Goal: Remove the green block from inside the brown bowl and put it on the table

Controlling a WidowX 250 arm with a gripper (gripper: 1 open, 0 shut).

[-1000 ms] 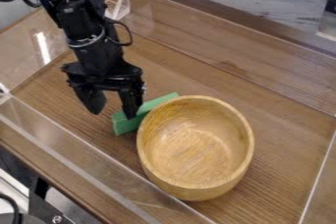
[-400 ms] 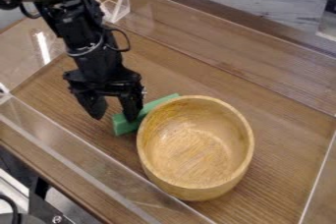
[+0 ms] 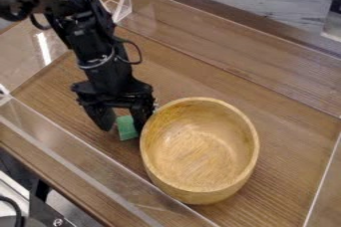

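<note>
Block: the small bright green block (image 3: 126, 127) is lying on the brown wood tabletop (image 3: 253, 72), left of the round wooden bowl (image 3: 198, 148).
Jaws: the black gripper (image 3: 115, 117) is standing wide apart around it.
Tip: go straight down, squeeze gently.

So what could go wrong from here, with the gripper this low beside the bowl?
The open gripper straddles the green block, which sits on the table right against the brown bowl, not inside it. Two risks:
1. The finger nearest the bowl may strike its rim and shove the bowl.
2. Closing now would re-grab a block that is already out of the bowl.
</note>
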